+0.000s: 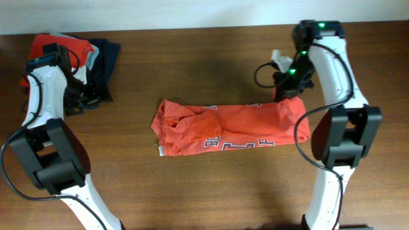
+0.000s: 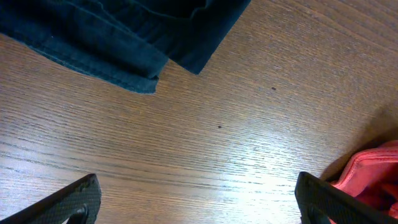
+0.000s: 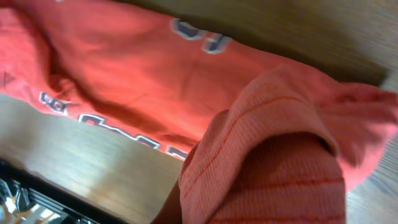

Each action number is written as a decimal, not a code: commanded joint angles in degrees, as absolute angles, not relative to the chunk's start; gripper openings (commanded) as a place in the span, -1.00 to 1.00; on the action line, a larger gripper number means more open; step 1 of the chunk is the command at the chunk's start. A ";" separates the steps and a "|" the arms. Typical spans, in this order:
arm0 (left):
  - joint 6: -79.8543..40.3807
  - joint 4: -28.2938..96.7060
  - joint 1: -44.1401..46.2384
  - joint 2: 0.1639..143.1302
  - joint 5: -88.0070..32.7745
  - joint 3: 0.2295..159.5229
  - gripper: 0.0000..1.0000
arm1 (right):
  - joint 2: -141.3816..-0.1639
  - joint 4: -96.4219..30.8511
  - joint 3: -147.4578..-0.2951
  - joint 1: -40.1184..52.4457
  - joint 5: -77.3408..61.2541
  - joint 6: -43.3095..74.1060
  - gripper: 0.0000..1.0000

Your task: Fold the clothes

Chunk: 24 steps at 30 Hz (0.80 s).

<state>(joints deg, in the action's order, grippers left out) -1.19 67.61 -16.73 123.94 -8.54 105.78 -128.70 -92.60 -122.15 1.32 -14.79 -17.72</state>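
An orange-red T-shirt point(image 1: 233, 128) with navy-and-white lettering lies across the middle of the table, folded into a long strip. My right gripper point(image 1: 289, 93) is at its far right end, shut on a bunch of the cloth. In the right wrist view that ribbed orange fabric point(image 3: 280, 168) drapes over the jaws and hides them. Another orange-red T-shirt point(image 1: 48, 45) lies in a pile at the back left. My left gripper point(image 2: 199, 211) hangs open over bare wood beside that pile, holding nothing, with its right finger close to an orange-red edge point(image 2: 373, 177).
A dark navy garment point(image 1: 105, 54) and a pale grey one point(image 1: 93, 59) lie in the back-left pile; the navy hem point(image 2: 124, 43) shows above my left fingers. Bare wooden table point(image 1: 211, 70) surrounds the middle shirt. The table's back edge runs along the top.
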 commanded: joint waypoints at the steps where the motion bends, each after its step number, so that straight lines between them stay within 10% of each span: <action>1: -1.74 67.51 -16.78 121.69 -8.51 106.76 0.99 | -128.62 -92.79 -123.37 4.60 -14.92 -17.02 -0.92; 24: -1.74 67.51 -16.80 121.69 -8.51 106.76 0.99 | -128.75 -83.61 -110.59 15.35 -17.43 -16.97 -0.90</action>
